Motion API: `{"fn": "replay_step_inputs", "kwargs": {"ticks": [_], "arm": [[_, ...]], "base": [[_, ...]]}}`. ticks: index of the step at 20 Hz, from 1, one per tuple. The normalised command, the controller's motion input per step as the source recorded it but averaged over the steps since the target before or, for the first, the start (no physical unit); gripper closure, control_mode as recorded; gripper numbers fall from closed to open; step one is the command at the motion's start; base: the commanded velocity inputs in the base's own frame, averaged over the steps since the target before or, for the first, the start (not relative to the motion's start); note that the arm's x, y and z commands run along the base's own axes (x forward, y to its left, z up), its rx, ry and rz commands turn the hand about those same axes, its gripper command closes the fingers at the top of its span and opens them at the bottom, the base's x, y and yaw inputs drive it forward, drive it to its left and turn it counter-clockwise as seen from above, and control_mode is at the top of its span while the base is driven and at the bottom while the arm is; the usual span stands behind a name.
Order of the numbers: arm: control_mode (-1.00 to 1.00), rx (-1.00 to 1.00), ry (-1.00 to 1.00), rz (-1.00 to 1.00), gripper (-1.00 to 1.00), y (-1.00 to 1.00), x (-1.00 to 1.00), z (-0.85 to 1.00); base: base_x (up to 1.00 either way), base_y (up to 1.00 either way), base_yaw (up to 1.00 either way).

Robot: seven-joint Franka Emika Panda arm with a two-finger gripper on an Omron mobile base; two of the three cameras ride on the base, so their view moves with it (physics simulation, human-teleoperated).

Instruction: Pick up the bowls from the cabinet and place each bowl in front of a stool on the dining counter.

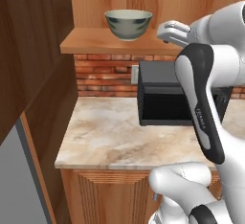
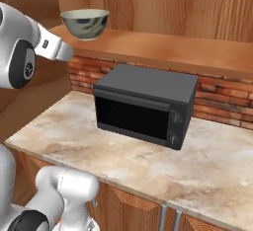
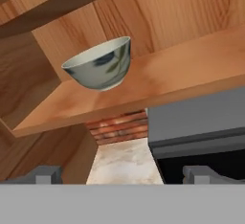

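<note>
A grey-green bowl (image 1: 128,24) (image 2: 85,23) (image 3: 99,66) with a dark leafy pattern stands upright on the lower board of the open wooden cabinet (image 1: 91,43) (image 2: 168,47) (image 3: 186,70), near its left end. My gripper (image 3: 123,175) is open, its two dark tips wide apart with nothing between them. It hangs in front of the shelf, below and to the right of the bowl, and touches nothing. In the left base view the white hand (image 1: 166,30) points at the bowl from the right. The stool and the dining counter are out of view.
A black microwave (image 1: 162,98) (image 2: 143,104) (image 3: 201,122) sits on the narrow marbled worktop (image 1: 105,132) (image 2: 217,166) under the shelf, against a brick wall (image 1: 105,72). A tall dark wooden side panel (image 1: 33,70) bounds the left. Another shelf board (image 3: 62,3) runs above the bowl.
</note>
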Motion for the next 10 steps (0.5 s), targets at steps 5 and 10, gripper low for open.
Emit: {"fn": "replay_step_inputs", "kwargs": {"ticks": [5,10], "arm": [[-1.00,0.00,0.00,0.00,-1.00,0.00,0.30,0.28],[-1.00,0.00,0.04,0.00,-1.00,0.00,0.35,0.27]], "base": [[0.00,0.00,0.00],[0.00,0.00,0.00]]}}
